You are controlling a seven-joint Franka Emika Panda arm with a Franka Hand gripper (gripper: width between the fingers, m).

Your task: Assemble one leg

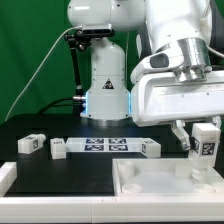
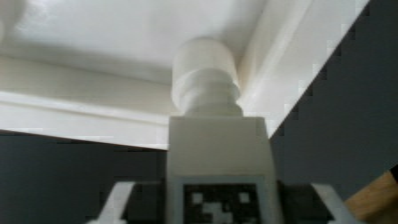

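Observation:
My gripper [image 1: 204, 143] is shut on a leg [image 1: 205, 146], a small white block with a black-and-white tag, and holds it upright over the right end of the large white tray-like part [image 1: 160, 181]. In the wrist view the held leg [image 2: 219, 150] fills the middle between my fingers [image 2: 121, 200], its round peg pointing at the tray's raised rim corner [image 2: 267, 60]. I cannot tell whether the peg touches the tray. Three other legs lie on the black table: one [image 1: 31, 144] at the exterior view's left, one [image 1: 58, 148] beside it, one [image 1: 151, 147] near the middle.
The marker board [image 1: 105, 146] lies flat between the loose legs. The robot's white base [image 1: 105, 90] stands behind it. A white rim piece [image 1: 6, 178] sits at the exterior view's left edge. A green backdrop closes the rear.

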